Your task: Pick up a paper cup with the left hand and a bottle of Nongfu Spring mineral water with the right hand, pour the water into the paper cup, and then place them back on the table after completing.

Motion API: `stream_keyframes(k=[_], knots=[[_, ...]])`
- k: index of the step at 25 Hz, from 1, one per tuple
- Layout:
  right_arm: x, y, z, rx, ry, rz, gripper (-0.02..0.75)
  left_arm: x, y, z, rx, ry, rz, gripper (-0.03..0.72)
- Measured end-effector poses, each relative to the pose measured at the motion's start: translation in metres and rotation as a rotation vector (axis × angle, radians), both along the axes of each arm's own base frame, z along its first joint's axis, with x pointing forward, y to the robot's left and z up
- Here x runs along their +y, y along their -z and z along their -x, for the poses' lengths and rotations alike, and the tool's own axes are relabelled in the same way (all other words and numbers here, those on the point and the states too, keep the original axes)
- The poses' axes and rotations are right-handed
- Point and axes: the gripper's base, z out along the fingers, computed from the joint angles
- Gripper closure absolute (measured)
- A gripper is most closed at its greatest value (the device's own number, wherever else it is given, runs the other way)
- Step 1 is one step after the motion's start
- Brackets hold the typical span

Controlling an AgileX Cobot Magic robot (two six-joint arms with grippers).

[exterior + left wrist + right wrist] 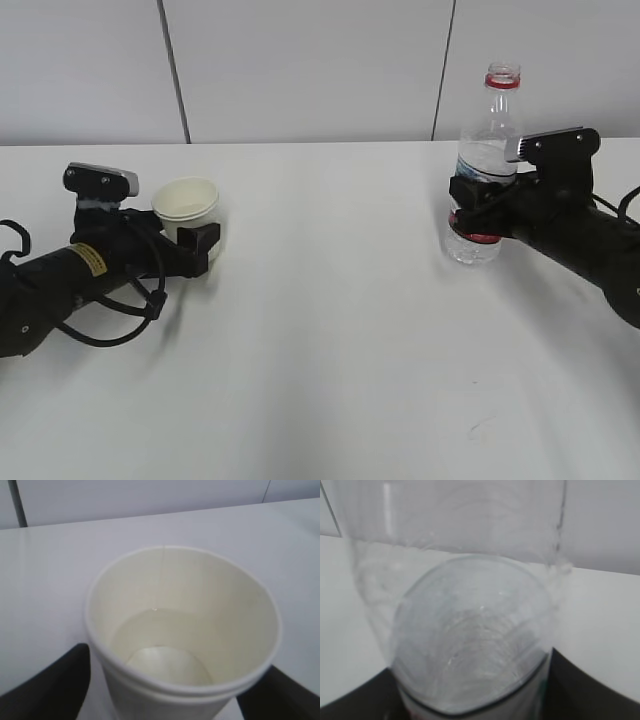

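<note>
- The paper cup (188,205) stands upright on the white desk (330,340), holding some water (165,645); the left gripper (200,245) flanks it, fingers spread clear of its wall.
- The right gripper (478,212) clasps the uncapped bottle (483,170), upright on the desk; its red-edged label (478,236) is unreadable.

The cream-white paper cup (182,645) looks matt with a smooth rolled rim, the clear plastic water bottle (483,170) is glossy and ribbed with a red band, the black grippers appear to be matt plastic, and the plain white counter (330,340) looks smooth with a faint sheen.
</note>
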Motion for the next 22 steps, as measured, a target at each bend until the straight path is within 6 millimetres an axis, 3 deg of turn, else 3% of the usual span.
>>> stream_keyframes(k=[11,22], knots=[[0.0,0.0,0.0,0.0,0.0,0.0,0.361,0.006,0.005,0.028,0.052,-0.007,0.004,0.147],[0.0,0.002,0.0,0.015,0.009,-0.042,0.361,0.014,-0.011,0.054,0.048,-0.04,0.023,0.145]])
